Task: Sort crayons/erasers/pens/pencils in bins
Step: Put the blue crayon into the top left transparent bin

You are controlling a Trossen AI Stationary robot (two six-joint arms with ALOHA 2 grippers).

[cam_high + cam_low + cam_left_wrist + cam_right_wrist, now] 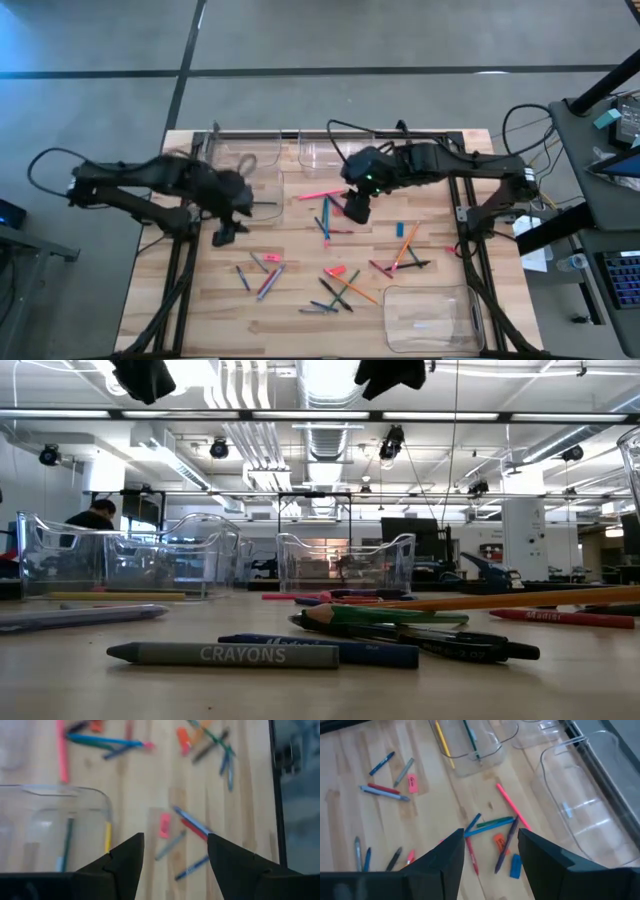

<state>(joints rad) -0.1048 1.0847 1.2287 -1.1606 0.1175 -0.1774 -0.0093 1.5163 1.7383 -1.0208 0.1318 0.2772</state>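
My left gripper [225, 236] hangs open and empty over the table's left part, just near of a clear bin [245, 168] that holds a yellow and a green stick [107, 836]. A pink eraser [164, 825] lies on the wood beyond its fingers. My right gripper [356, 210] hangs open and empty above the table's middle. Under it lie a blue eraser [515, 865], an orange eraser [499, 841], a pink stick [512, 807] and a dark pen [506, 847]. More clear bins stand along the far edge [325, 152] and at the near right [432, 315].
Loose crayons, pens and pencils lie scattered over the middle and near part of the table [340, 285], several of them close to the low camera [225, 654]. An orange pencil [408, 243] lies right of centre. Cables run along the far edge [400, 130].
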